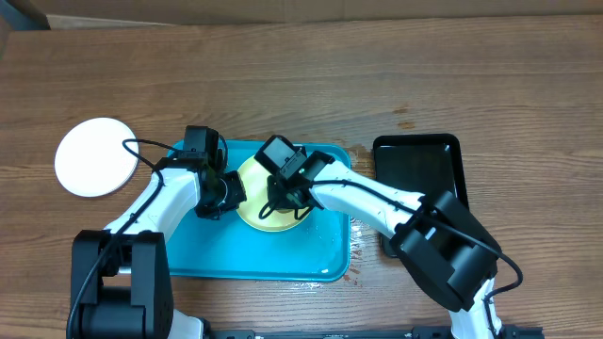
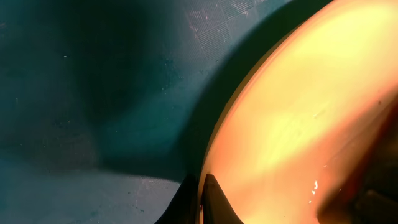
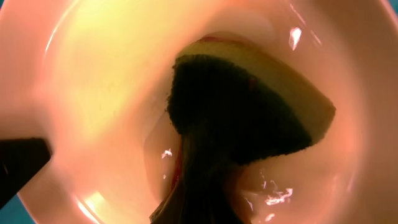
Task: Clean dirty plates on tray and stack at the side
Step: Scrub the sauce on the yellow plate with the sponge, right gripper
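The right gripper (image 3: 198, 186) pinches a sponge (image 3: 249, 106) and presses it down into the bowl of the pale yellow plate (image 1: 252, 213), dark face toward the wrist camera; a wet sheen shows around it, so this reads as scrubbing. The left gripper (image 1: 223, 193) is closed on the plate's left rim, probably to brace it against the rubbing. The plate lies face up in the upper middle of the cyan tray (image 1: 236, 259). Being round, it has no long axis; the tray's runs left to right on the desk (image 1: 301, 75). A white plate (image 1: 92, 157) lies off the tray's left end, where I judge cleaned ones get stacked.
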